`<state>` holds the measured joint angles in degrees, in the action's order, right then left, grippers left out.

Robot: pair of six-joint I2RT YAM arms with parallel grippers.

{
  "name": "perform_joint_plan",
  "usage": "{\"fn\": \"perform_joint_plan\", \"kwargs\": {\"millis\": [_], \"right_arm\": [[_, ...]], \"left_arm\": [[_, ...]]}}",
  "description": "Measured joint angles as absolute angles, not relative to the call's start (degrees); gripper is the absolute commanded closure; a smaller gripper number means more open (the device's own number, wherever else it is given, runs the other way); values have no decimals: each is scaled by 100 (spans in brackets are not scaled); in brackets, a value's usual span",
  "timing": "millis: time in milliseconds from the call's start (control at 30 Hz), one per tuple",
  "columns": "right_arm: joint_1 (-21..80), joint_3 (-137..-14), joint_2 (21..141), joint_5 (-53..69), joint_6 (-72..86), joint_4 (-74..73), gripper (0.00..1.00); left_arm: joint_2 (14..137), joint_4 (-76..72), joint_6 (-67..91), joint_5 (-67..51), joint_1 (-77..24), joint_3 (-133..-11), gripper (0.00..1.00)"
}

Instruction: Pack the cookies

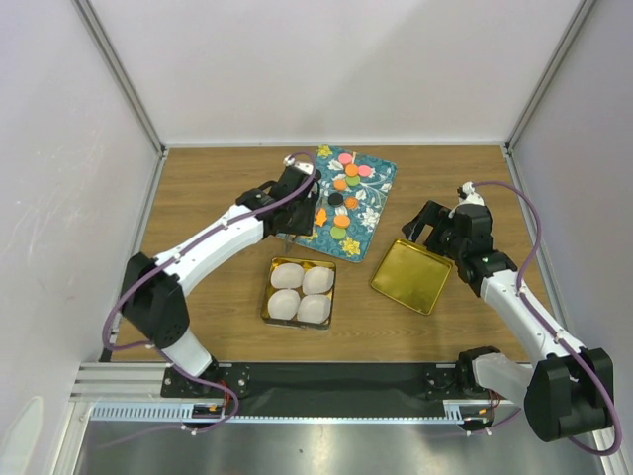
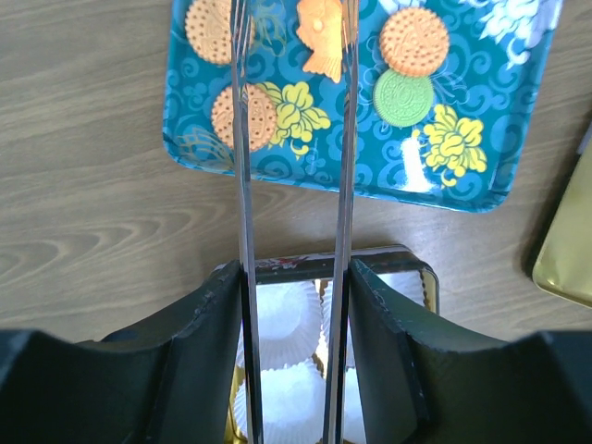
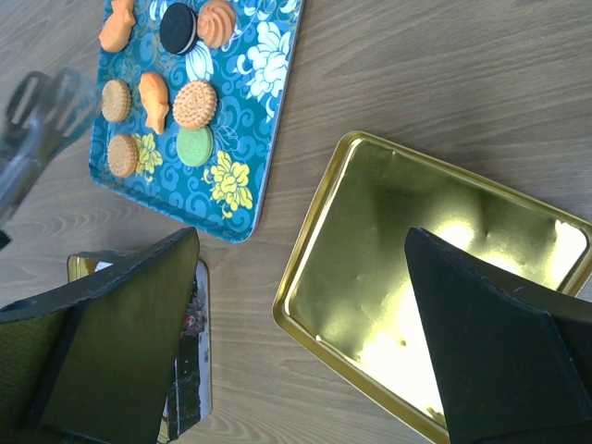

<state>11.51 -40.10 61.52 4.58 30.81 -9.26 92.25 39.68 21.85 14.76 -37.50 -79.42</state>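
Currently, left hand (image 2: 296, 273): clenched on the tongs (image 2: 242, 185), fingers pressing both blades from outside; blades stand apart; whether the tips touch the tray I cannot tell
Cookies (image 1: 351, 170): all on the teal tray (image 2: 185, 148); none in the paper cups (image 2: 287, 305)
Key relation: fish-shaped cookie (image 2: 324, 37) lies between the two blades near their tips, straight ahead of the hand; its long axis runs roughly along the blades, so closing should pinch its narrow width
Nearer arm: left; tray sits just beyond the cup tin (image 2: 407, 259) on the bench (image 2: 83, 231)
Right hand (image 3: 301, 236): released, empty, above the bare gold tin half (image 3: 388, 277); well apart from the cookies
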Motion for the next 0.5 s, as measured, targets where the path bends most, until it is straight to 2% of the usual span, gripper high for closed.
{"fn": "perform_joint_plan", "kwargs": {"millis": [500], "right_arm": [[1151,-4010,6193,443,3081,-934,0]], "left_arm": [[10097,3763,2182,1319,-3771,-8152,46]]}}
